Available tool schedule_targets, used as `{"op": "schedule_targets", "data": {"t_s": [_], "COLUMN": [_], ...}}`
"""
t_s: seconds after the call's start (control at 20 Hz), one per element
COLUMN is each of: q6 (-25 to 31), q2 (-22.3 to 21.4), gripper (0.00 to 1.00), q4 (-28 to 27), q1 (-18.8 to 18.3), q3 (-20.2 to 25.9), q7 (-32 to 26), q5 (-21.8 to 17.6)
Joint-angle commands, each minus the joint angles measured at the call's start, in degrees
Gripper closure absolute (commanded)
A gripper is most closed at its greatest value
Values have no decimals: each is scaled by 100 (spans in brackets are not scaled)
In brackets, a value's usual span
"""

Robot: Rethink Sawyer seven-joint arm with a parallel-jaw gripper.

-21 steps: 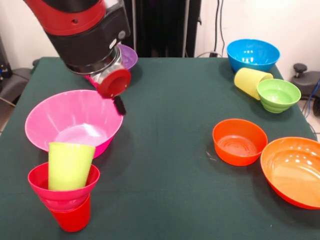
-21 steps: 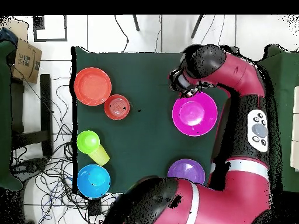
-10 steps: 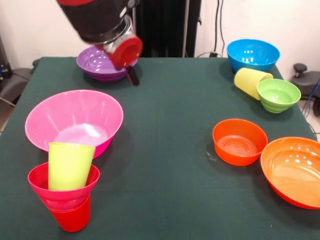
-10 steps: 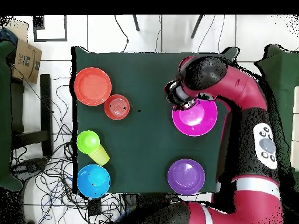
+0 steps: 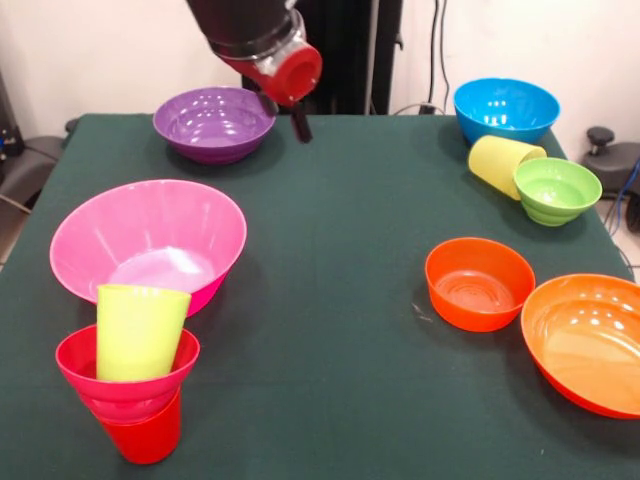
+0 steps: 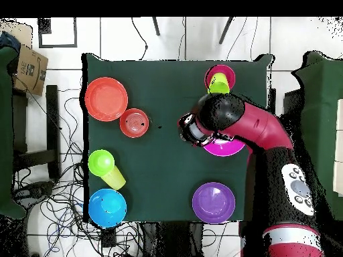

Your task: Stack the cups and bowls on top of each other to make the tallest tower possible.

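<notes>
A tower stands at the near left corner: a red cup (image 5: pixel 147 437) carries a small magenta bowl (image 5: pixel 70 365), and a lime green cup (image 5: pixel 140 330) sits tilted in that bowl. From overhead the tower (image 6: pixel 219 78) is apart from the arm. My gripper (image 5: pixel 296 118) hangs high over the table's middle, right of the pink bowl (image 5: pixel 213 122), with nothing seen in it. Overhead, the gripper (image 6: pixel 189 128) is beside the large pink bowl (image 6: pixel 228 148), which the arm partly covers. The pink bowl (image 5: pixel 150 245) sits empty behind the tower.
On the right are a blue bowl (image 5: pixel 505 108), a pale yellow cup (image 5: pixel 500 160) lying on its side, a ribbed green bowl (image 5: pixel 556 188), a small orange bowl (image 5: pixel 479 282) and a large orange bowl (image 5: pixel 590 340). The yellow cup touches the green bowl, and the two orange bowls stand right against each other.
The arm has risen from beside the pink bowl and swung toward the table's middle. The purple bowl, partly hidden before, now shows clearly. No cup or bowl moved.
</notes>
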Motion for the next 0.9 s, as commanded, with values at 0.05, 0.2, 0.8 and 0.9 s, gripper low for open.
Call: {"op": "schedule_targets", "data": {"t_s": [0.05,0.2,0.8,0.9], "q6": [-839,-1088,-1797,-1988], "q2": [339,577,679,692], "gripper": [0,0,0,0], "q4": [848,723,1253,1355], "q1": [-25,46,2,-8], "q3": [707,785,1167,1275], "q7": [-1471,-1081,-245,-169], "q5": [-727,-684,-98,-25]}}
